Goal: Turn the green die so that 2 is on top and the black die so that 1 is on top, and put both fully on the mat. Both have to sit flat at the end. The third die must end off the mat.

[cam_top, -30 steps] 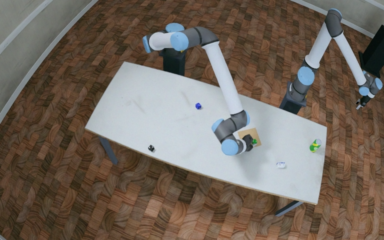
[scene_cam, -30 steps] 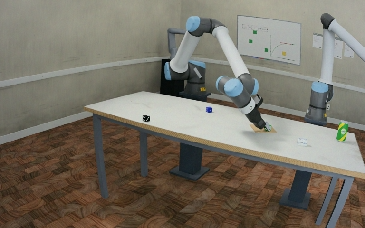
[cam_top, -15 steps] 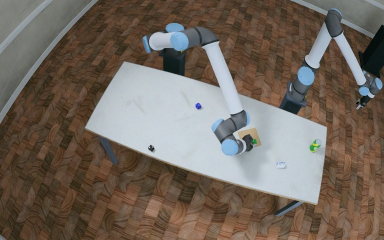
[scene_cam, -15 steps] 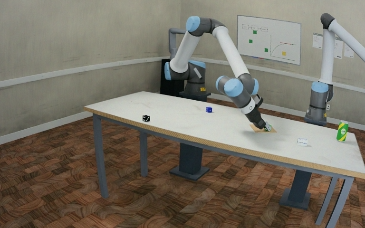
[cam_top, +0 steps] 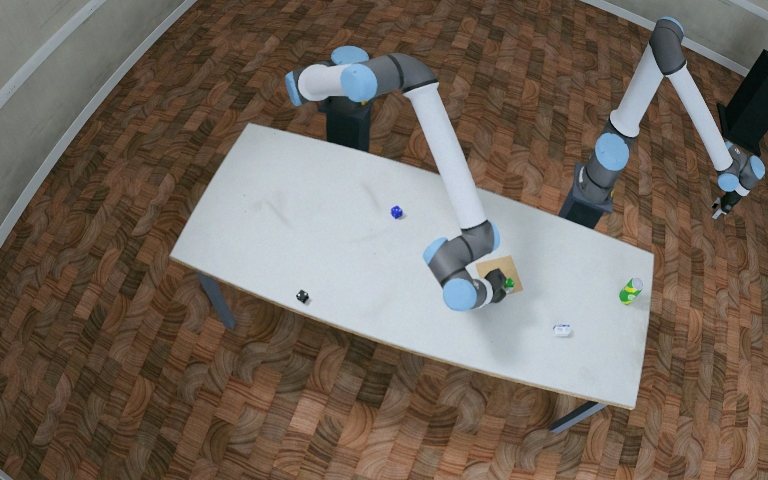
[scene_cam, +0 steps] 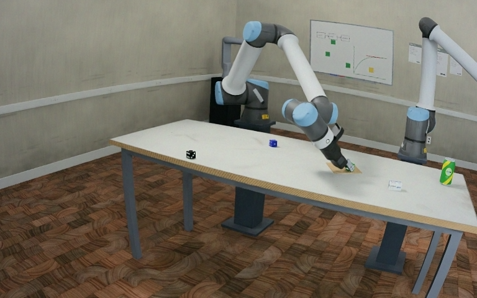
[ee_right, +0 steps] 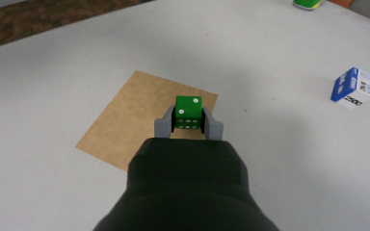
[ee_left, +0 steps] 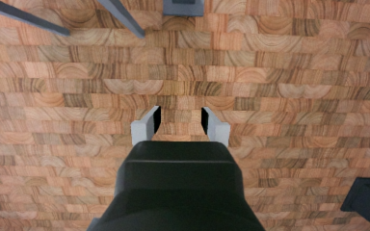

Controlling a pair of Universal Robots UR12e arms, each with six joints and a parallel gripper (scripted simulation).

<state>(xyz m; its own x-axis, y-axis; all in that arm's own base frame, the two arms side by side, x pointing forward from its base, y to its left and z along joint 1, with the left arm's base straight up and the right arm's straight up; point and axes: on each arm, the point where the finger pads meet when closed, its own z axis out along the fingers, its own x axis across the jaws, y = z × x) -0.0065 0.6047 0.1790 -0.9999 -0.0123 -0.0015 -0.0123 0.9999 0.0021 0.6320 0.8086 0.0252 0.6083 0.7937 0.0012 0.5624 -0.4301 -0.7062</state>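
Bench: white top. Left gripper: open, off the bench, beyond the can-end short edge. Right gripper: clamped on green die, over mat; contact unclear. Can: upright, near that short edge. Small box: toward can-end corner away from pedestals. Blue die: off mat, nearer pedestal-side edge. Black die: off mat, by opposite long edge.
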